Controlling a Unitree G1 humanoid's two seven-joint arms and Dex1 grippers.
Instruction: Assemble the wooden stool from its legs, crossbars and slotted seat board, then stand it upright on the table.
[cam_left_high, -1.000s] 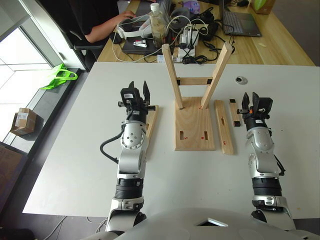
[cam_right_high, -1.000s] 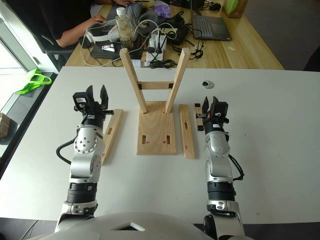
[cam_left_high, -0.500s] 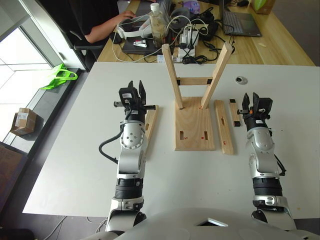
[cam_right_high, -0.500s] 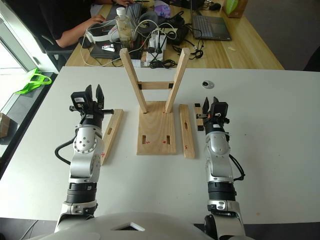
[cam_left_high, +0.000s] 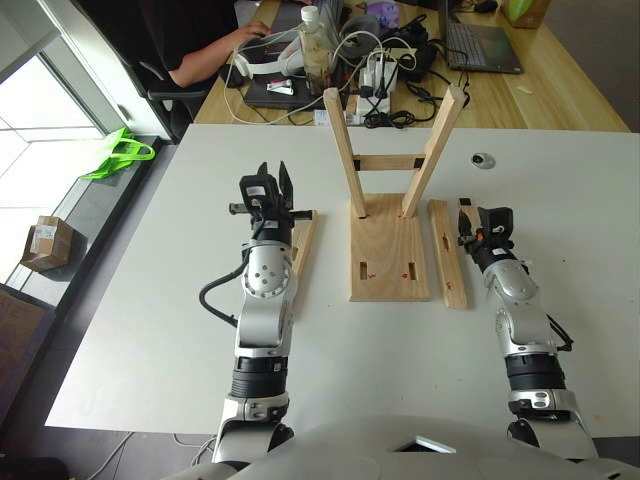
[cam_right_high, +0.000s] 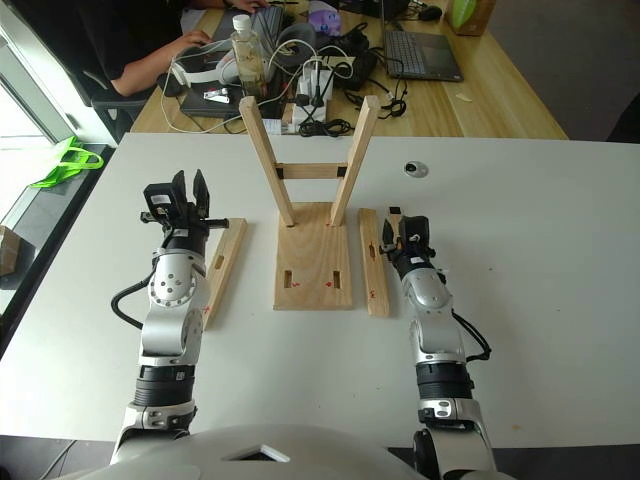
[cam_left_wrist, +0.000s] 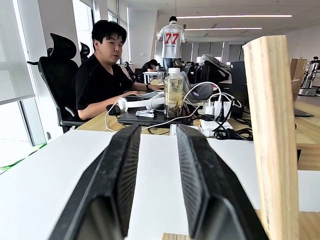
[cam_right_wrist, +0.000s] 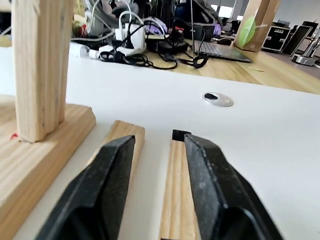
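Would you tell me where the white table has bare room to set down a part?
Bare: the table right of the right gripper, nearer than the grommet; the stretch left of the left gripper; the near strip in front of the seat board. Crowded: between that board and the right gripper, where a loose leg and a crossbar lie close.

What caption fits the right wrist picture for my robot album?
Right claw, open, low over a short black-tipped wooden crossbar, beside a loose wooden leg and the wooden seat board.
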